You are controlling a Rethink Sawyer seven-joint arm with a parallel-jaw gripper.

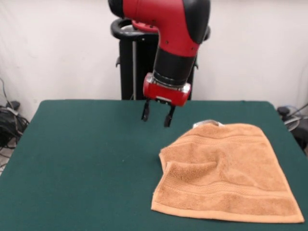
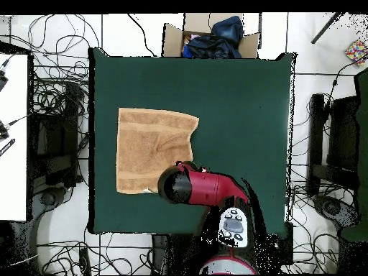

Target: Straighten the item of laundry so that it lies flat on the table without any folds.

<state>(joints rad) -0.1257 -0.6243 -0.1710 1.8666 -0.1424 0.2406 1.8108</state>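
Observation:
The orange-tan towel (image 1: pixel 226 173) lies on the right part of the dark green table (image 1: pixel 72 159). Its left corner is folded in and a soft ridge runs across its middle. A small white tag (image 1: pixel 208 123) shows at its far edge. My gripper (image 1: pixel 156 115) hangs open and empty well above the table, beyond the towel's far left corner and not touching it. In the overhead view the towel (image 2: pixel 154 147) lies left of centre on the table (image 2: pixel 237 108), with an uneven right edge. The red arm (image 2: pixel 205 188) covers the towel's lower right corner and hides the gripper.
The black pedestal (image 1: pixel 127 62) stands behind the table's far edge. In the overhead view a cardboard box with dark cloth (image 2: pixel 212 36) sits past the table's top edge. Cables cover the floor around it, and a white surface (image 2: pixel 13 136) is at the left.

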